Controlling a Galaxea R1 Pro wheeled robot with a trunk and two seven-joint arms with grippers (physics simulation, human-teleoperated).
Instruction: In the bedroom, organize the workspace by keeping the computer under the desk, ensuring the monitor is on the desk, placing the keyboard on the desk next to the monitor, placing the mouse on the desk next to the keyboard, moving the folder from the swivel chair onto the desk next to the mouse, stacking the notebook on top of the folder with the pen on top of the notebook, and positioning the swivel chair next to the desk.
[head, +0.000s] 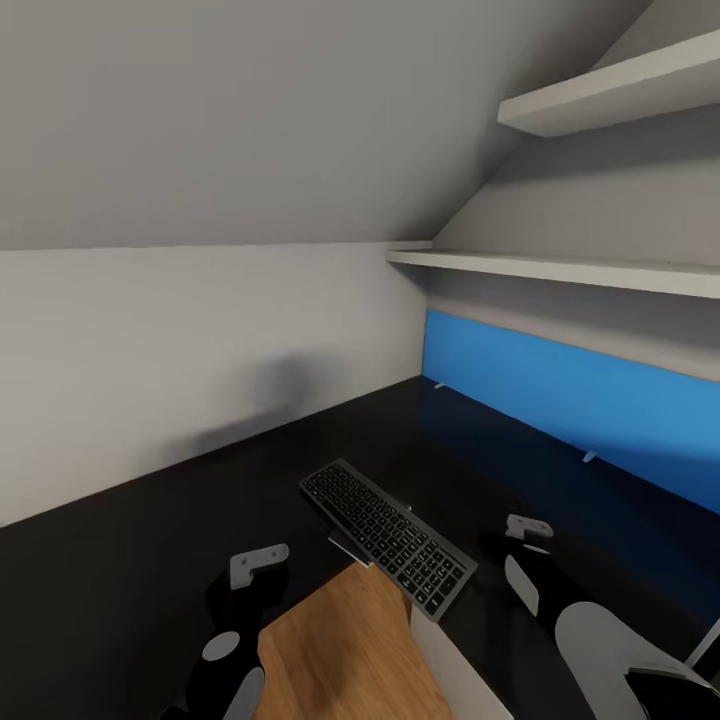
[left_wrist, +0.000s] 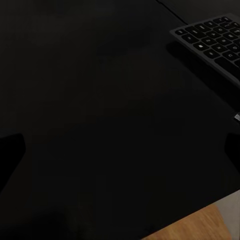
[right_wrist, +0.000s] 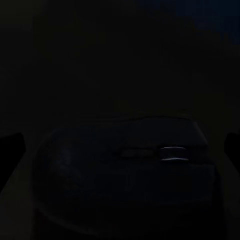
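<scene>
The keyboard (head: 388, 535) lies at an angle on the glossy black desk (head: 150, 560), one end jutting past the desk's inner edge; its corner (left_wrist: 210, 37) appears in the left wrist view. My left gripper (head: 250, 590) hovers open over bare desk (left_wrist: 100, 110) just beside it. My right gripper (head: 525, 548) is open on the keyboard's other side. In the right wrist view the black mouse (right_wrist: 125, 170) lies on the desk between the spread fingers (right_wrist: 10, 150), its scroll wheel catching light. A light grey-white box, the computer (head: 455, 670), shows below the desk edge.
A blue wall panel (head: 570, 400) runs along the desk's back right, with two white shelves (head: 560, 268) above it under the sloped ceiling. White wall (head: 150, 350) bounds the desk at the left. Wood floor (head: 345, 650) shows in the desk's inner corner.
</scene>
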